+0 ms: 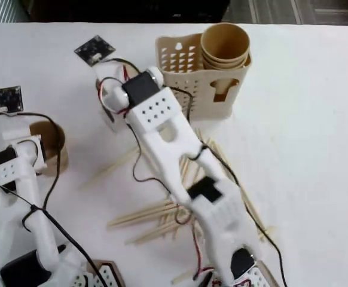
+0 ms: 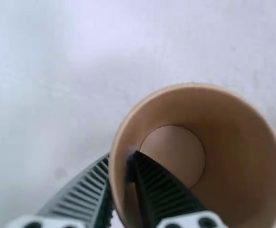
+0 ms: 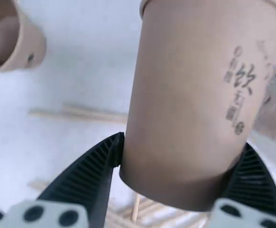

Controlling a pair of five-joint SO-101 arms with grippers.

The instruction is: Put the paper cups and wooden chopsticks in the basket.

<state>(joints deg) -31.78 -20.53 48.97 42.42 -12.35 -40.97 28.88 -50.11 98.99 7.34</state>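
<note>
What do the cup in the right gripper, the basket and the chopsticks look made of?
Cup in the right gripper: matte tan paper, with printed side and rolled rim. Basket: cream plastic, seemingly, with moulded perforated walls. Chopsticks: pale bare wood, probably.

Paper cups point(image 1: 225, 43) nested in cream basket point(image 1: 183, 75) (perforated walls), lone cup point(image 2: 233, 156) upright, another cup point(image 3: 190, 109) near basket, wooden chopsticks point(image 1: 141, 216) scattered

My left gripper point(image 2: 121, 166): nipped on paper cup point(image 2: 214, 142) wall, one finger inside. My right gripper point(image 3: 180, 161): clamped across second cup point(image 3: 190, 95), arm outstretched.
</note>
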